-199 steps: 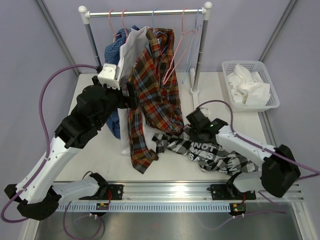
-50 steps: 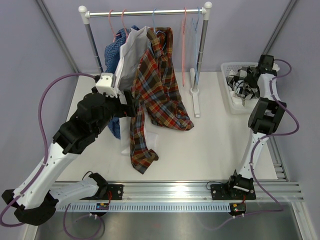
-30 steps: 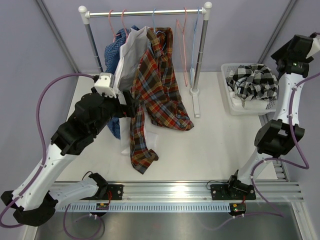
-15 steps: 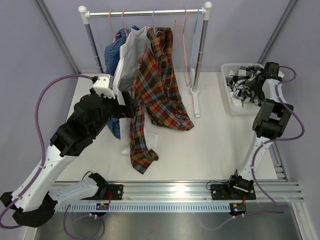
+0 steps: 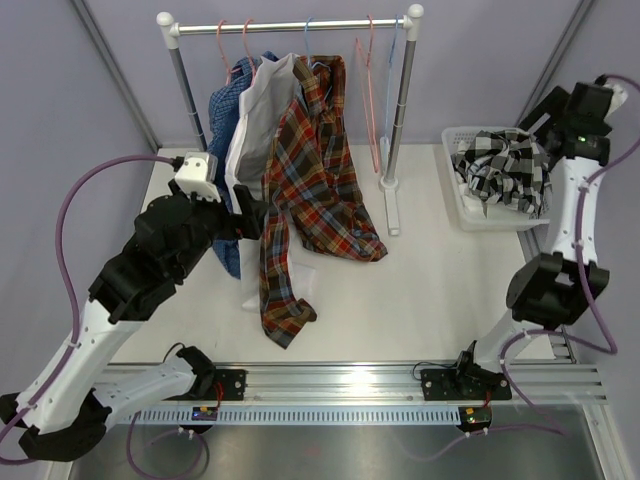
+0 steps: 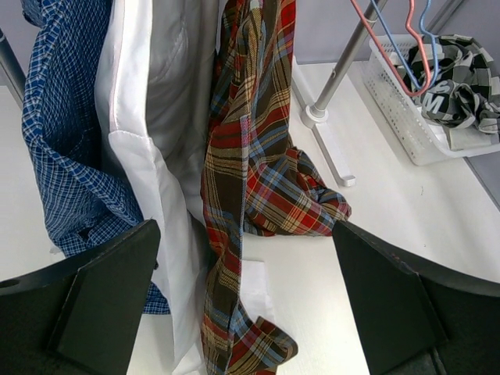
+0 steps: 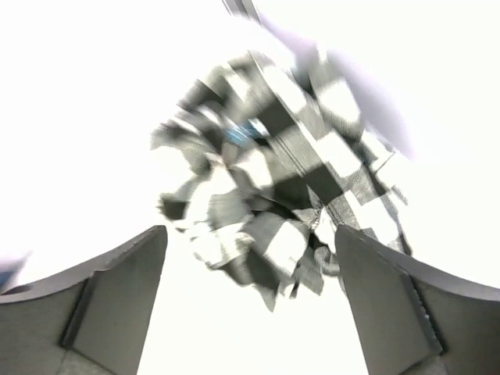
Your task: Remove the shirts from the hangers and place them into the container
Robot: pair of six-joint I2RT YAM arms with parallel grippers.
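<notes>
The red-orange plaid shirt, a white shirt and a blue checked shirt hang on hangers at the left of the rack, their tails on the table. Two empty hangers, pink and light blue, hang at the right end. The black-and-white checked shirt lies heaped in the white container. My left gripper is open, facing the hanging shirts. My right gripper is open above the heap, holding nothing.
The rack's rail spans two white-capped posts, and its right foot runs along the table between the shirts and the container. My right arm stands tall beside the container at the table's right edge. Purple walls close in the back.
The right gripper opened, let go of the black-and-white checked shirt and rose off the container. The left arm drew back a little from the hanging shirts.
</notes>
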